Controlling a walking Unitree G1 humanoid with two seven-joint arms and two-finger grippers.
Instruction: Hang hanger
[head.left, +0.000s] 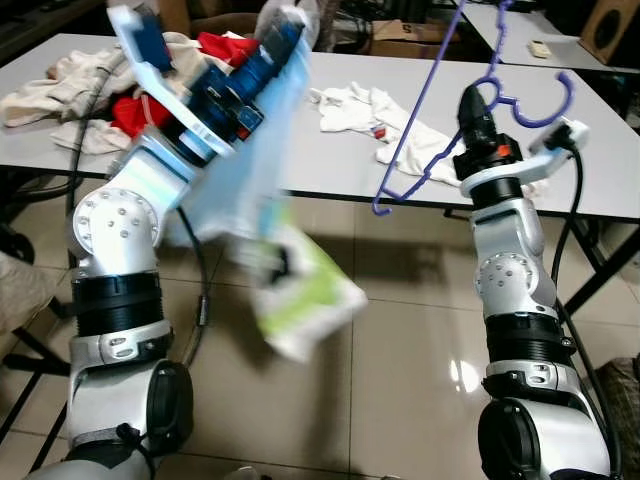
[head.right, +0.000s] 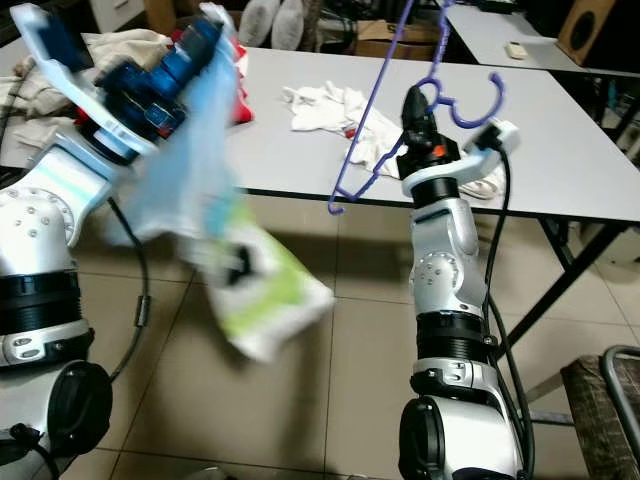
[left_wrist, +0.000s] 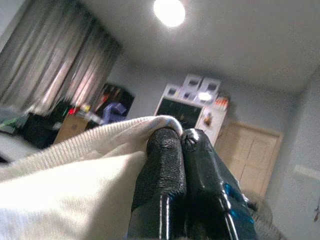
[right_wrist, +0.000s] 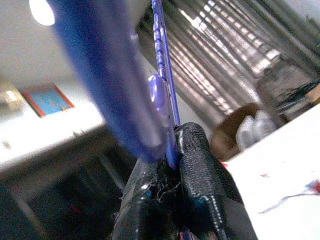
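Clothes pile (head.left: 70, 85): lies on the left end of the desk (head.left: 300, 150), white and red pieces heaped together. Judged to be the stock waiting to be hung.

Left gripper (left_wrist: 182, 137): raised above the front edge of the desk near its left end, fingers pressed together and pinching a fold of cream knit cloth at the very tips, as the left wrist view shows. The high grip lets the cloth fall free instead of bunching.

Garment (head.left: 300, 290): white above, white and green lower down, hanging from the left gripper in front of the desk, over the tiled floor (head.left: 400, 380). Blurred, so probably swinging; its shape and neck opening cannot be made out.

White cloth (head.left: 365, 110): spread flat near the middle of the desk, toward the front edge, just behind the hanger's lower end.

Hanger (head.left: 440, 120): purple plastic, held up in the air over the front edge of the desk toward its right, tilted, hook (head.left: 540, 105) lying off to the right, one shoulder tip pointing down toward the floor. Well apart from the garment.

Right gripper (right_wrist: 172, 150): clenched on a thin bar of the hanger near the hook, arm upright. Judged to be presenting the hanger in open space so the garment can be brought to it.

Step in hand: garment not yet on the hanger; the two arms must close the gap first.
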